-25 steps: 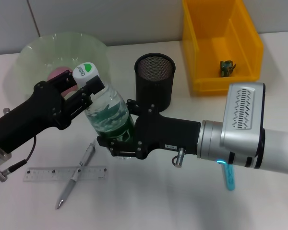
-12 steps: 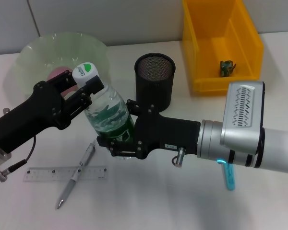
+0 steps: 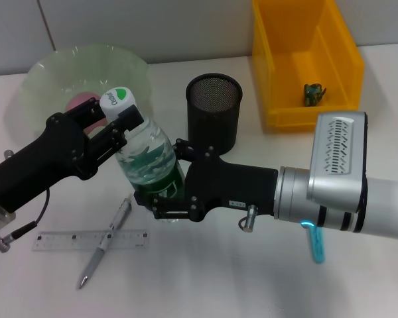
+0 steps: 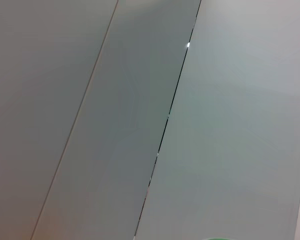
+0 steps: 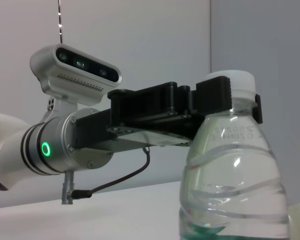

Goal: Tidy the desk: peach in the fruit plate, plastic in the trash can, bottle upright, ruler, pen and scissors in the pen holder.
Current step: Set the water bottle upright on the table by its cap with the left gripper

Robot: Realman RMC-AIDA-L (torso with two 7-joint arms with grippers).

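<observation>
I have both arms on the clear plastic water bottle with the green label and white cap (image 3: 146, 156), which stands nearly upright, leaning slightly toward my left, on the white desk (image 3: 205, 278) in front of the black mesh cylindrical pen holder (image 3: 214, 109). My left gripper (image 3: 119, 122) is closed on the bottle's neck just under the cap; the right wrist view shows its black fingers (image 5: 225, 97) clamped on either side of the cap. My right gripper (image 3: 166, 195) is around the lower body of the bottle at the green label, its black jaws open on both sides. The pale green translucent fruit plate (image 3: 46, 76) sits at the far left, with a pink rounded peach (image 3: 79, 103) inside it, partly hidden by my left arm. On the desk nearer to me, the clear plastic ruler (image 3: 60, 240) lies flat with the silver pen (image 3: 106, 242) lying diagonally across it. A turquoise handle-like piece (image 3: 316, 245) shows below my right arm; I cannot tell what it is. The yellow plastic bin (image 3: 345, 59) stands at the far right with a small crumpled greenish scrap (image 3: 312, 93) in it. My left wrist camera shows only a plain grey wall panel (image 4: 90, 125).
</observation>
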